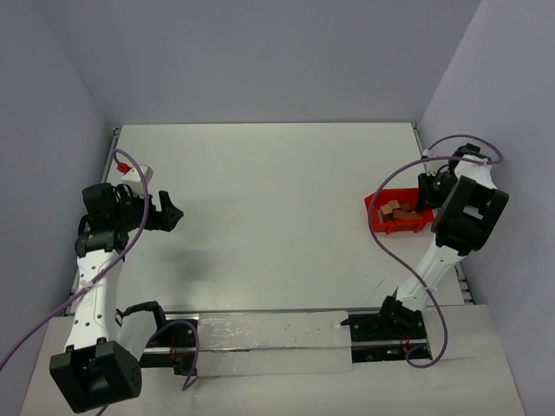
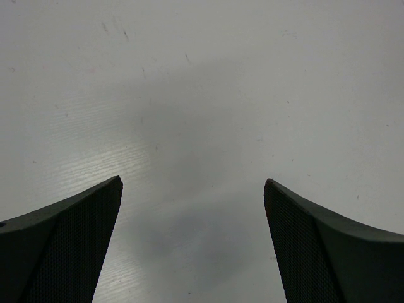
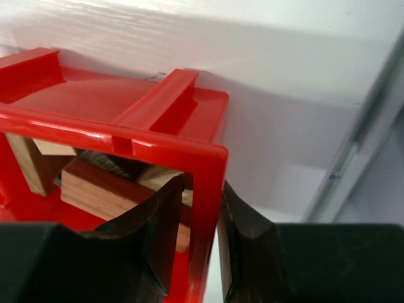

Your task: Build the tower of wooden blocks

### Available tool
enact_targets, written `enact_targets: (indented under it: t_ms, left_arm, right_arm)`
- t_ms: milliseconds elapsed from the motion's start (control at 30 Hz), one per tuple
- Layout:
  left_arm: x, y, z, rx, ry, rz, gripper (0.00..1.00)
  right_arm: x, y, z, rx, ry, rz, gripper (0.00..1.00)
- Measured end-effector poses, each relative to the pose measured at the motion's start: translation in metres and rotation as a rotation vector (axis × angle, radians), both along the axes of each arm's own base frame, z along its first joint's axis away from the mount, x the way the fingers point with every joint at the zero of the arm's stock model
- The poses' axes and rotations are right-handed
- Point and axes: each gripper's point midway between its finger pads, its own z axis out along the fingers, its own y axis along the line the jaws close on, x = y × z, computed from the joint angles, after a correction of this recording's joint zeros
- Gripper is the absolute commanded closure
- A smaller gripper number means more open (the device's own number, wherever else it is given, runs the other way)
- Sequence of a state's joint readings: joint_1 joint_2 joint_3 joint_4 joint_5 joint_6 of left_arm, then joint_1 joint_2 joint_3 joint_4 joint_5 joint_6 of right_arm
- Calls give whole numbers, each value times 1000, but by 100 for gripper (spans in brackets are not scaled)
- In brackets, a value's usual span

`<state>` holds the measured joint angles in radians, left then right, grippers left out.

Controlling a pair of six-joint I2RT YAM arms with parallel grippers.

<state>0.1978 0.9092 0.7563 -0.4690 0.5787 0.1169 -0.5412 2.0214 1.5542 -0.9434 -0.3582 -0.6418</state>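
Note:
Several wood blocks point(image 1: 397, 212) lie in a red bin point(image 1: 381, 221) at the table's right side. In the right wrist view tan and brown blocks point(image 3: 95, 189) show inside the bin. My right gripper point(image 3: 202, 202) is shut on the red bin's wall point(image 3: 205, 183), one finger inside, one outside; it also shows in the top view point(image 1: 427, 192). My left gripper point(image 1: 169, 211) is open and empty over bare table at the left; its fingers point(image 2: 69, 246) are wide apart. No tower is in view.
A white box point(image 1: 137, 176) with a cable sits at the table's left edge. A metal rail point(image 3: 363, 132) runs along the table's right edge close to the bin. The white table point(image 1: 269, 217) lies between the arms.

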Motion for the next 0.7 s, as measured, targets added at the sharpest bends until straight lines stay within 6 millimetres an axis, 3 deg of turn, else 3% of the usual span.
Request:
enact_targets:
  t_ms: [167, 433, 567, 700]
  left_arm:
    - [0, 1, 1, 3, -4, 3, 1]
    - [0, 1, 3, 6, -11, 5, 1]
    - [-1, 1, 4, 7, -17, 5, 1]
    - [-1, 1, 5, 9, -21, 7, 1]
  right_arm:
    - [1, 4, -1, 15, 0, -14, 98]
    - [2, 18, 7, -6, -5, 21, 100]
    - [17, 46, 35, -53, -64, 100, 100]
    - [40, 86, 86, -122, -179, 202, 100]
